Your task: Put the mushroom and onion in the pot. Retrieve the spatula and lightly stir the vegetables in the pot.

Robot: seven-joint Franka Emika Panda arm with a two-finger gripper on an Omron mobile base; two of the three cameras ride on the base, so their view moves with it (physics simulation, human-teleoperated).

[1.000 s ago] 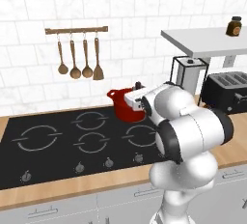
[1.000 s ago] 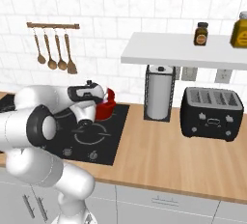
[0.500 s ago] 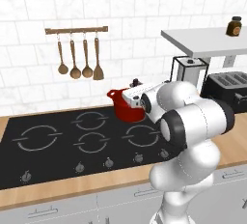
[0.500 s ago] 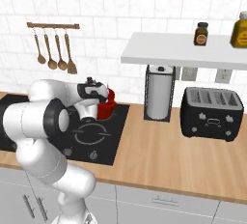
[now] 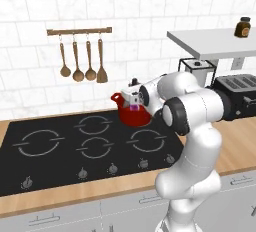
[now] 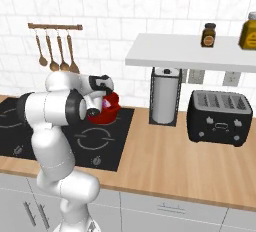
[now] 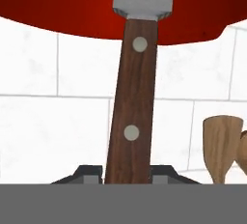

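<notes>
A brown riveted handle with a grey metal blade (image 7: pixel 129 97) is gripped between the narrowly set fingers of the claw (image 7: pixel 126 172). Just beyond the claw, the red pot (image 5: pixel 134 114) is seen, the blade reaching it. The wooden spatula (image 5: pixel 101 61) is hung on the wall rail behind.

Red pot (image 5: pixel 134 115) on rear hob; onion (image 5: pixel 134 107) at rim; spatula (image 7: pixel 129 117) handle upright, blade over pot.
</notes>
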